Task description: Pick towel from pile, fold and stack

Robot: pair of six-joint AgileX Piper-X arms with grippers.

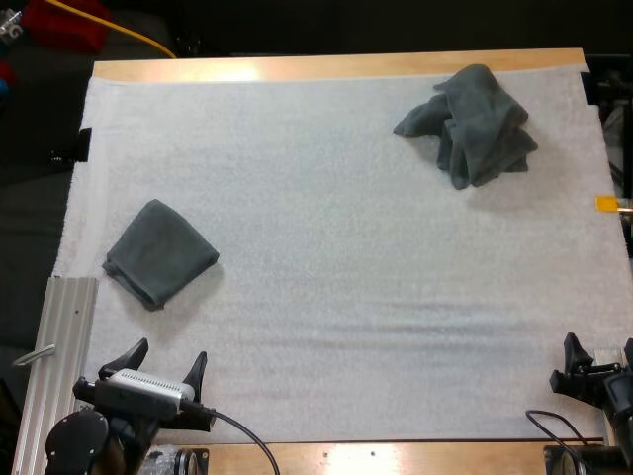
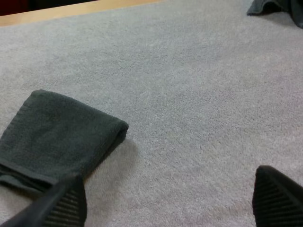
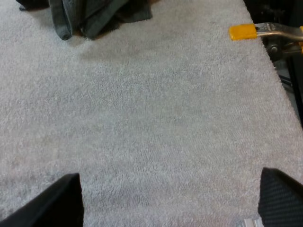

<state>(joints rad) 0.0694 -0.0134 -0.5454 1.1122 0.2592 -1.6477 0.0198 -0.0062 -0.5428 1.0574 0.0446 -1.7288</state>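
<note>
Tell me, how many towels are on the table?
2. A folded towel lies flat at the near left of the mat. A crumpled towel sits at the far right; that heap may hide more than one.

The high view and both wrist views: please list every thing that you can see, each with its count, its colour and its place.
folded towel: one, dark grey-green, on the left side of the mat, just ahead of the left gripper
crumpled towel: one, dark grey-green, at the far right of the mat
mat: one, white, spread over the table
table: one, wooden, under the mat
metal rail: one, silver, along the near left edge of the mat
left gripper: one, black fingers, open, at the near left of the mat
right gripper: one, black fingers, open, over bare mat at the near right
</note>
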